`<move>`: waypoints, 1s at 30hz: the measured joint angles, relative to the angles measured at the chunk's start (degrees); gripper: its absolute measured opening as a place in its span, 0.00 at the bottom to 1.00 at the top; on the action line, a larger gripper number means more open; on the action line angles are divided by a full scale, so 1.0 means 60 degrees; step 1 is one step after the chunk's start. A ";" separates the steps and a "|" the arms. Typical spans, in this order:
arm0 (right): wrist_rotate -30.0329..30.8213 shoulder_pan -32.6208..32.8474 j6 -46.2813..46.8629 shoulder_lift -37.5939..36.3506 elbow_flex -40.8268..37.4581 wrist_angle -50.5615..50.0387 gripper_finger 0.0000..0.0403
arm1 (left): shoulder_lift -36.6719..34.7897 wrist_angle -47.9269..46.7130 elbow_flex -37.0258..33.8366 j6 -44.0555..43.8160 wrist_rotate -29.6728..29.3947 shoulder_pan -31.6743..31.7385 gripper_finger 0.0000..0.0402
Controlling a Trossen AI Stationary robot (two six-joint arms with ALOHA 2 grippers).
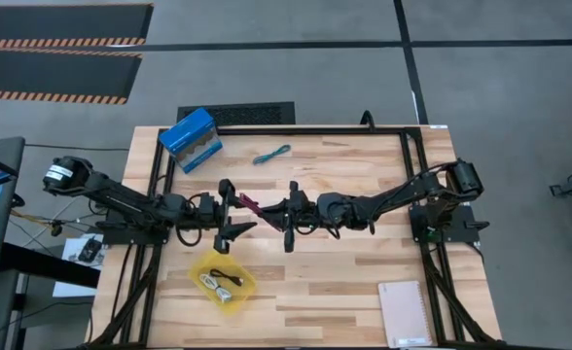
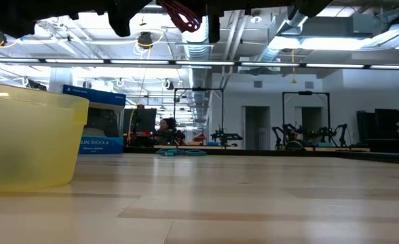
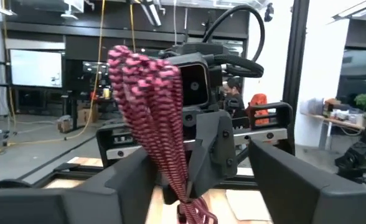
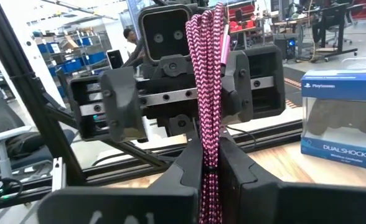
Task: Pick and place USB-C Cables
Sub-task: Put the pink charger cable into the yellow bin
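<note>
- The dark red cable (image 4: 208,93) is held in mid-air above the middle of the tabletop (image 1: 364,282), between the two grippers, which face each other closely.
- The right gripper (image 4: 209,163) has its jaws pressed together on the lower part of the dark red cable, as is seen in the right wrist view; the braided bundle stands upright out of the pinch.
- The left gripper (image 3: 192,180) has its jaws spread on either side of the same bundle; in the left wrist view the cable hangs in the gap between them, and no contact with either finger can be made out.
- The teal cable (image 1: 271,154) is seen lying on the tabletop near the far edge, well apart from both grippers.
- A yellow tray (image 1: 245,288) is placed on the near left of the tabletop, and two cables, one white (image 1: 210,284) and one black (image 1: 231,276), are seen lying inside it.
- A blue box (image 1: 190,139) stands at the far left corner.
- A pale notebook (image 1: 404,313) lies at the near right.
</note>
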 joint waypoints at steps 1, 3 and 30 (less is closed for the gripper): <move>-0.0017 0.0004 0.0000 0.0000 0.0000 0.0000 0.09 | 0.0000 -0.0002 0.0000 -0.0002 0.0007 0.0008 0.53; -0.0018 0.0001 0.0000 0.0000 0.0000 -0.0003 0.10 | 0.0000 -0.0011 0.0000 -0.0002 -0.0073 0.0057 0.43; -0.0160 0.0105 0.0102 -0.0011 0.0004 -0.1465 0.58 | -0.1657 -0.2683 0.0011 -0.0396 -0.0684 0.0241 0.00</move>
